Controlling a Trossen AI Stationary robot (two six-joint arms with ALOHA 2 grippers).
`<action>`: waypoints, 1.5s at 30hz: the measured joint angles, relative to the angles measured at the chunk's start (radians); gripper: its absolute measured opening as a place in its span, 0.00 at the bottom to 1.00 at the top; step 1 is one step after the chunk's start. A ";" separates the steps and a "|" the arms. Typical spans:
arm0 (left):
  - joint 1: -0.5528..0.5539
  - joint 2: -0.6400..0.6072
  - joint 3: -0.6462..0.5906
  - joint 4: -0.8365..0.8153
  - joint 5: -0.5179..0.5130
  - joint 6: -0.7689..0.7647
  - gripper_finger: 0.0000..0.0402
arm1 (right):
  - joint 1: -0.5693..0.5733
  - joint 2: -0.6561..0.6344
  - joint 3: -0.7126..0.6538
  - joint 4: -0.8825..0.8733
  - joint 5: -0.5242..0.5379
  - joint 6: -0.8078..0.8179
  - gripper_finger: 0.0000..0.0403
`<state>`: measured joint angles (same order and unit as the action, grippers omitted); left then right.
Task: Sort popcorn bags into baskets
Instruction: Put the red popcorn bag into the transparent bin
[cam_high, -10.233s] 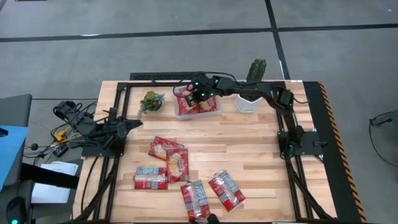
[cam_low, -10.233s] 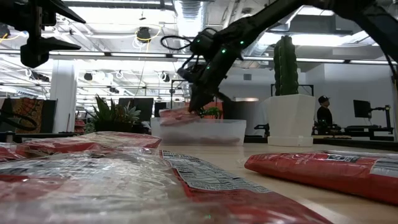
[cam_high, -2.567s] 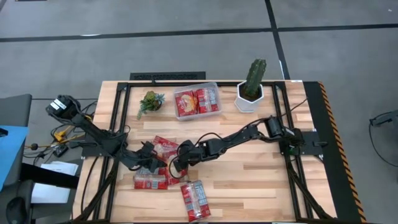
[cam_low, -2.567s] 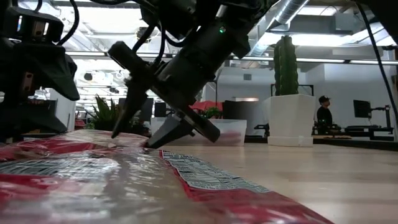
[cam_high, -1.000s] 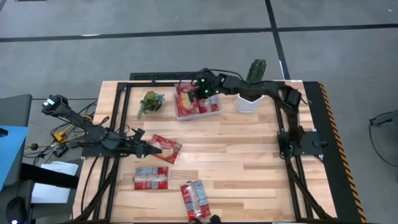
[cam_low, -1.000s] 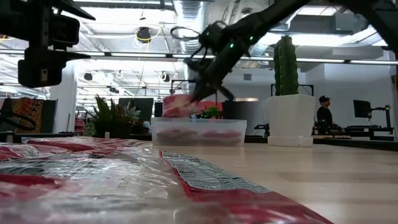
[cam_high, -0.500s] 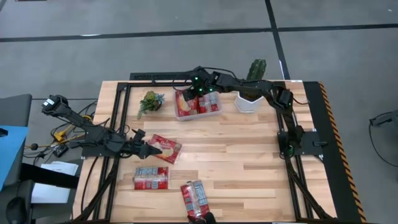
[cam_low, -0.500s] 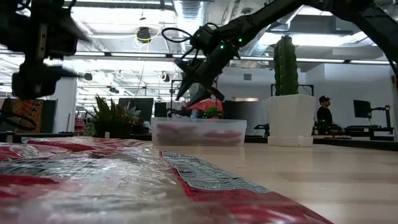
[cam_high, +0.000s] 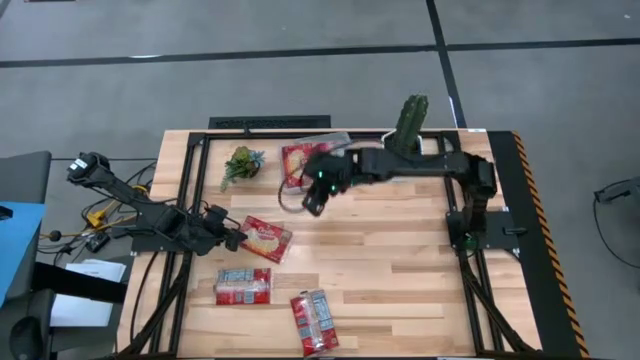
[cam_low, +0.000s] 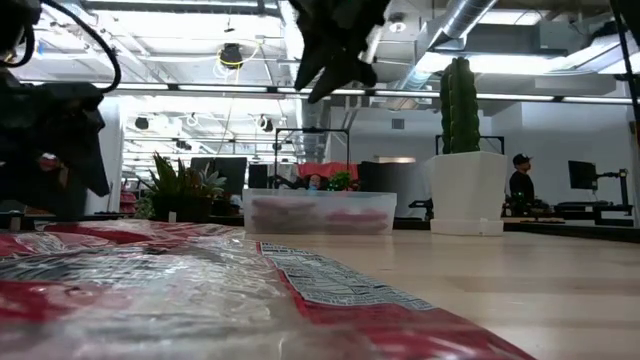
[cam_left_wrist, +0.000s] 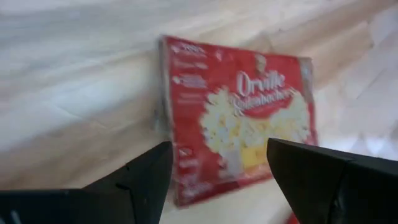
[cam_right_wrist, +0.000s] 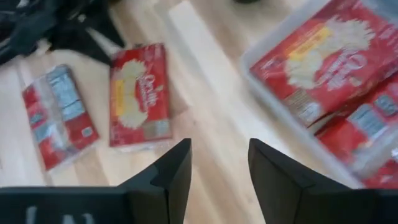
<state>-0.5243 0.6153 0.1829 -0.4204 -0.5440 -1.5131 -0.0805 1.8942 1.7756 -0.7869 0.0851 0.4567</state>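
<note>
Just in front of the clear plastic tub (cam_high: 318, 160), above bare wood of the table (cam_high: 400, 260), hangs the right claw (cam_high: 312, 206), its two dark fingers spread apart and holding nothing. Behind this claw the tub holds several red popcorn bags; in the right wrist view one tub bag with a cream-yellow popcorn picture (cam_right_wrist: 317, 59) lies flat next to another with pale panels (cam_right_wrist: 367, 121). Ahead of the claw and off toward the left arm lies a yellow-picture popcorn bag (cam_high: 264, 238) flat on the wood, and beside it, farther out, a pale-panelled bag (cam_right_wrist: 57, 118).

The left claw (cam_high: 233, 238) sits low at the near edge of that same yellow-picture bag, fingers wide with the bag's end showing between them in the left wrist view (cam_left_wrist: 239, 124); the fingertips look just short of the packet, though contact cannot be told. Nothing is gripped.

Toward the front of the table from the left claw rests a pale-panelled bag (cam_high: 243, 286), and farther on, a third loose bag (cam_high: 314, 321) at the table's front edge. Beyond the right claw, flanking the tub, stand a small green plant (cam_high: 241, 161) on one side and a cactus in a white pot (cam_high: 405, 140) on the other.
</note>
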 joint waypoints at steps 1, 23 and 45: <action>0.000 0.001 -0.001 -0.001 -0.007 0.002 0.62 | 0.023 0.010 0.000 0.008 0.011 0.017 0.44; 0.001 0.453 -0.100 0.555 0.042 0.072 0.62 | 0.036 0.259 0.000 0.214 -0.177 -0.081 0.59; 0.053 0.536 -0.061 0.626 0.099 0.140 0.62 | 0.003 0.422 0.000 0.303 -0.320 -0.151 0.58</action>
<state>-0.4713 1.1515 0.1215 0.2051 -0.4455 -1.3727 -0.0775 2.3166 1.7759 -0.4835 -0.2351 0.3054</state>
